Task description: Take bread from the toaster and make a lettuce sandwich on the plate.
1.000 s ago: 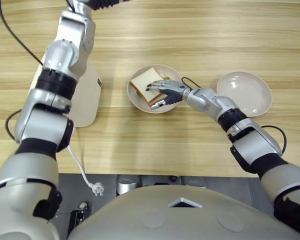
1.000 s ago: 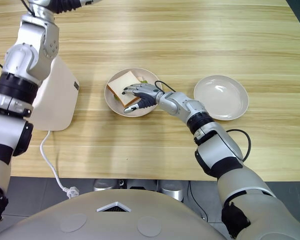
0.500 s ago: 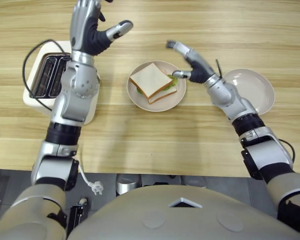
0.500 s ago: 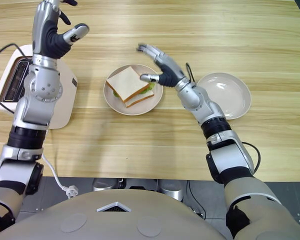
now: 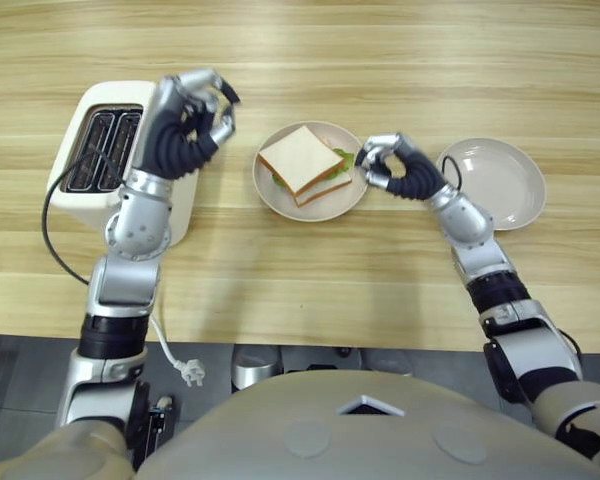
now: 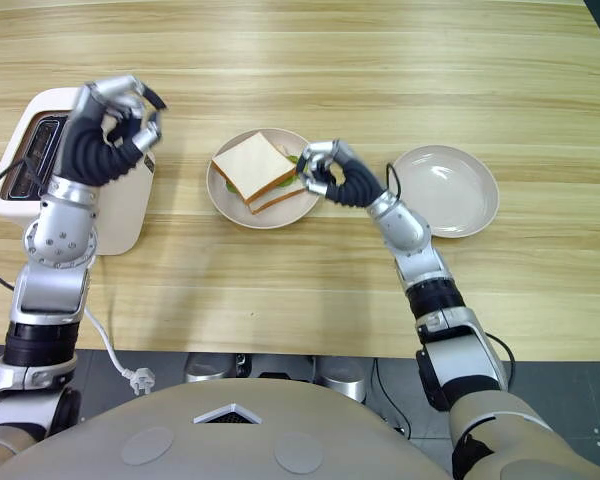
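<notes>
A sandwich (image 5: 305, 165) of two bread slices with green lettuce showing at its right edge lies on the round plate (image 5: 272, 194) in the middle of the table. My right hand (image 5: 398, 168) hovers just right of the plate, fingers curled into a fist and holding nothing. My left hand (image 5: 187, 128) is raised between the toaster (image 5: 98, 150) and the plate, its fingers also curled on nothing. The cream toaster stands at the left with both slots looking empty.
A second, empty bowl-like plate (image 5: 492, 185) sits right of my right hand. The toaster's white cord and plug (image 5: 185, 372) hang over the table's front edge at the left. Bare wooden tabletop stretches behind and in front.
My right hand lifted off the sandwich, drew back right of the plate and curled shut. My left hand came down beside the toaster and closed from an open spread.
</notes>
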Controlling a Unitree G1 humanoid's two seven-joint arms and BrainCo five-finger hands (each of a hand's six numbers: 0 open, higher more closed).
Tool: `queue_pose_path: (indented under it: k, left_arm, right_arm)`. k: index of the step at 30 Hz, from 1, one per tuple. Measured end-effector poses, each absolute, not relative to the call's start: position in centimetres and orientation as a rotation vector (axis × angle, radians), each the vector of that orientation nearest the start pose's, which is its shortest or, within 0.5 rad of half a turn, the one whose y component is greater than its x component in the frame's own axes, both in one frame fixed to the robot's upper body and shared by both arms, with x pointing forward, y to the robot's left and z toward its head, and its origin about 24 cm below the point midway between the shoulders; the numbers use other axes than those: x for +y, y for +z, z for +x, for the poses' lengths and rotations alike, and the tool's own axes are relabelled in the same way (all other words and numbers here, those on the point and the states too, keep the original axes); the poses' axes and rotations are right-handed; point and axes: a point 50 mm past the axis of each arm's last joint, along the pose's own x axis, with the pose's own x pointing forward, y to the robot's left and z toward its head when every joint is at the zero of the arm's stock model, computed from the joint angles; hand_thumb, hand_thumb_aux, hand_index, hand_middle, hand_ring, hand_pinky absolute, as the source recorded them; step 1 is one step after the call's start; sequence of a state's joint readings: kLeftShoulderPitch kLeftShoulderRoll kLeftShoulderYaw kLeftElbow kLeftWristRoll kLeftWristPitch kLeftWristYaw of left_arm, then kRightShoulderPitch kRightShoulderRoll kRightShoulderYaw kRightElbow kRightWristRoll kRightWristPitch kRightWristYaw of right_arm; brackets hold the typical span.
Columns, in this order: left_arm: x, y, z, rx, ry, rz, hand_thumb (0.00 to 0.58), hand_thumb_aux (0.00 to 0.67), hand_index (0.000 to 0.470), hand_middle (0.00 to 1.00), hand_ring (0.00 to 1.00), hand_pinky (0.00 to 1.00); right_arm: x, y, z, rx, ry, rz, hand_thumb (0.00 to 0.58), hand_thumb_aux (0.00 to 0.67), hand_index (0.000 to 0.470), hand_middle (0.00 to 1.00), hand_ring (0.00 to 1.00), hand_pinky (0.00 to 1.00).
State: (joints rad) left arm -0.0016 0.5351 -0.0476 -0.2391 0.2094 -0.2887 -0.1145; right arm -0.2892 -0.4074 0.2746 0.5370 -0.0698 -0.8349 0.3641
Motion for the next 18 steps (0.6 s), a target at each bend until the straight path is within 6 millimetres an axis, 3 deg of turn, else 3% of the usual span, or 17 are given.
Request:
queue_pose_path:
  k: [4,9,13,18]
  left_arm:
    - [18.4,9.2,22.7,-0.309,-0.525,0.871,0.58,0.67,0.46,1.0,1.0,1.0]
    - [18.0,4.1,22.9,-0.154,-0.734,1.124,0.58,0.67,0.46,1.0,1.0,1.0]
    - [17.8,2.3,23.7,-0.119,-0.794,1.231,0.58,0.67,0.46,1.0,1.0,1.0]
    - [16.5,0.8,24.5,-0.144,-0.831,1.306,0.58,0.67,0.46,1.0,1.0,1.0]
  right_arm:
    - [-15.1,3.7,26.1,-0.35,0.877,-0.703,0.58,0.67,0.46,1.0,1.0,1.0]
    - [-12.5,1.3,25.0,-0.296,1.033,-0.849,0.58,0.67,0.46,1.0,1.0,1.0]
    - [-11.8,0.1,25.3,-0.263,1.044,-0.924,0.58,0.67,0.46,1.0,1.0,1.0]
    - [-11.0,0.0,26.5,-0.288,1.02,-0.999,0.58,0.67,0.46,1.0,1.0,1.0]
